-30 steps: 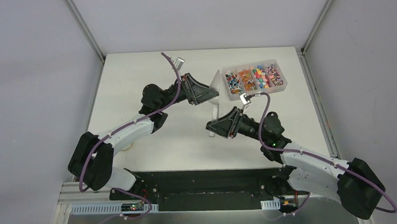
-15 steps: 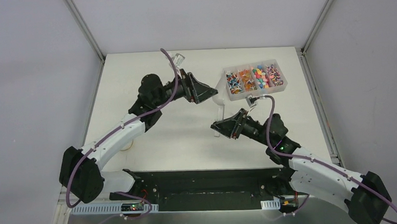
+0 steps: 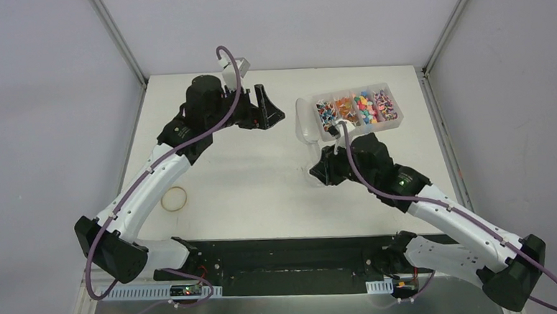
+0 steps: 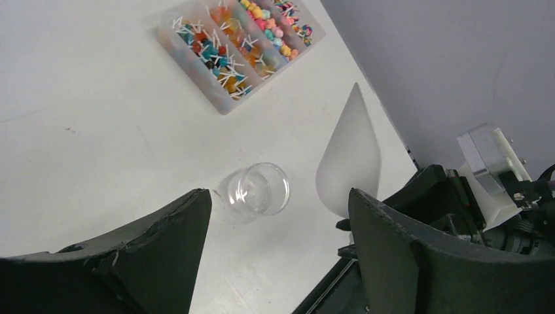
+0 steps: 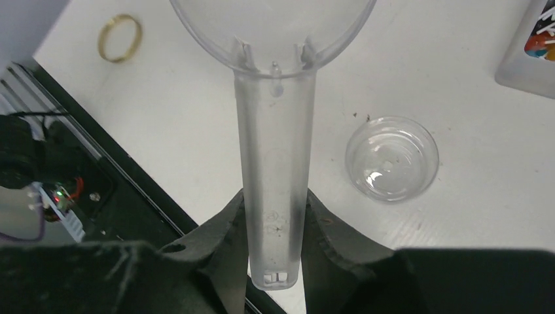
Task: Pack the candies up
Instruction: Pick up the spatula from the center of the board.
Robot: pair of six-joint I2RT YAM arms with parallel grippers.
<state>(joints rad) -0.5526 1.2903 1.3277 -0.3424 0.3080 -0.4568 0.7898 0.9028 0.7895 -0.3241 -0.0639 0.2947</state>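
Candies sit untouched in the divided tray at the counter's far right; the clear scoop has changed hands, with the left end effector now released and empty and the right end effector clenching its handle, ready for scooping.

1. The left gripper hangs over the far side of the table, jaws apart, holding nothing
2. The right gripper grips a clear scoop, its bowl just beside the tray of candies
3. A yellowish ring lies near the left arm
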